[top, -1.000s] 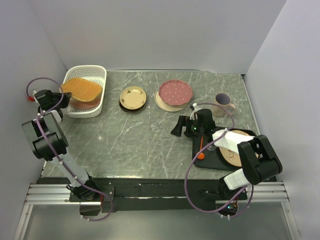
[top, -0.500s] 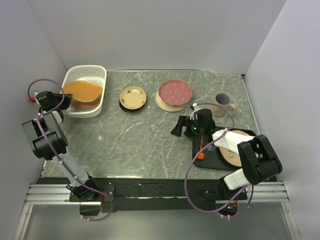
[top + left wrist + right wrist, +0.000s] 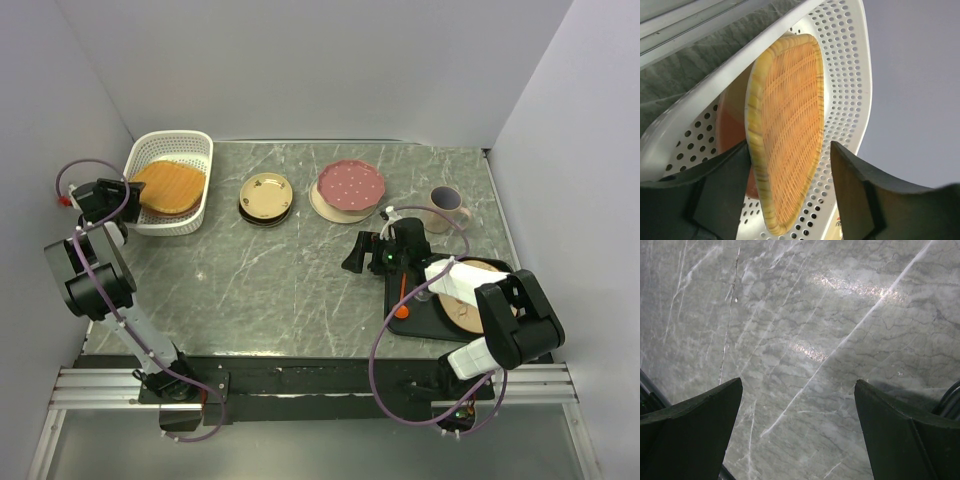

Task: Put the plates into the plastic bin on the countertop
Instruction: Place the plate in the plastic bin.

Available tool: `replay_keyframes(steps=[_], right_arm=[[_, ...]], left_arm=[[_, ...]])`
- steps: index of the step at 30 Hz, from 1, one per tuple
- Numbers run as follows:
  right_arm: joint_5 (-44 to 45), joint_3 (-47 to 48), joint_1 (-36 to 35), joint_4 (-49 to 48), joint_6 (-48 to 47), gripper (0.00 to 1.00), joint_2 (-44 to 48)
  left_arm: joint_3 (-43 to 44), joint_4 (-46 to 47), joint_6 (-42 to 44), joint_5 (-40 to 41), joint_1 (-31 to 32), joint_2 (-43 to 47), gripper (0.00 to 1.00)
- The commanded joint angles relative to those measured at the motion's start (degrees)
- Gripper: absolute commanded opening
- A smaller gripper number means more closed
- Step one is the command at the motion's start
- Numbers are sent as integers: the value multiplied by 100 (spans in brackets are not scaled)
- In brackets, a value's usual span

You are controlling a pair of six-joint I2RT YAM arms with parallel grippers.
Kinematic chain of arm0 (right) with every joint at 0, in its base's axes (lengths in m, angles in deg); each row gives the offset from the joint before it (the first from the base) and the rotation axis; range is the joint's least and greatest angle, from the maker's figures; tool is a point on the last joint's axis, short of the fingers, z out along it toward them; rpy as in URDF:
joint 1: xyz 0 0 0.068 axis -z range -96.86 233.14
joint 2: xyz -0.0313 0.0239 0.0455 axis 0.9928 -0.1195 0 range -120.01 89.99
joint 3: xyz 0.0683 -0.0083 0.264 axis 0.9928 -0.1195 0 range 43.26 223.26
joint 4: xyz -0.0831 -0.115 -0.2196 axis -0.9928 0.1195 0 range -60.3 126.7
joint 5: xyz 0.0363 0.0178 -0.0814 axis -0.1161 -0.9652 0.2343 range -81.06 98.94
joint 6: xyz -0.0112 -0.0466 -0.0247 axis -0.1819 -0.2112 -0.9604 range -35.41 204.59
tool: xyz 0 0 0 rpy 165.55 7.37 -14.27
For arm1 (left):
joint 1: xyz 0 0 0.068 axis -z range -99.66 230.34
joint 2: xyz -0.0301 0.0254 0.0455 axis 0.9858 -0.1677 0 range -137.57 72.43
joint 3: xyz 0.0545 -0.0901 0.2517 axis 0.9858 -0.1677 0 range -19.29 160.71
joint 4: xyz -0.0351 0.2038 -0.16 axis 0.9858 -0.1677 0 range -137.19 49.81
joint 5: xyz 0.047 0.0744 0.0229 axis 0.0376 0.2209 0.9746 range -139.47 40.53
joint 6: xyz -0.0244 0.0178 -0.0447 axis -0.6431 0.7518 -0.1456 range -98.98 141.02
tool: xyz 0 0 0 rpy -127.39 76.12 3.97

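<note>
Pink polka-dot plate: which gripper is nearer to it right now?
Right. The right gripper hovers over bare countertop on the near side of the pink polka-dot plate; the left gripper is far off at the plastic bin.

The woven orange-brown plate (image 3: 168, 188) has sunk from its tilt across the rim of the white basket (image 3: 172, 146) at the bench's far left corner to lie lower inside it, and the left hand (image 3: 116, 190) has edged closer.
</note>
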State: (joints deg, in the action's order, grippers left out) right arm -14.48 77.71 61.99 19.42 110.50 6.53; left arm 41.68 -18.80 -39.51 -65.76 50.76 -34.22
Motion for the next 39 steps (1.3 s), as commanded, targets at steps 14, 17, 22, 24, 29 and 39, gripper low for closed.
replay_keyframes(steps=[14,17,22,24,29,39], right_arm=[[-48,79,-39,-237,28,100,128],[-40,79,-39,-237,19,100,163],[-31,61,-47,-237,37,100,190],[-22,61,-39,-246,37,100,199],[-40,70,-39,-255,46,100,172],[-22,96,-39,-176,19,100,225]], left_arm=[[125,-1206,902,2165,286,1287,93],[213,-1277,1087,2324,453,1384,95],[336,-1259,1438,2376,848,1594,98],[406,-1251,1570,2403,1050,1682,99],[565,-1321,1817,2280,1402,1893,99],[776,-1392,1878,1753,1885,2148,99]])
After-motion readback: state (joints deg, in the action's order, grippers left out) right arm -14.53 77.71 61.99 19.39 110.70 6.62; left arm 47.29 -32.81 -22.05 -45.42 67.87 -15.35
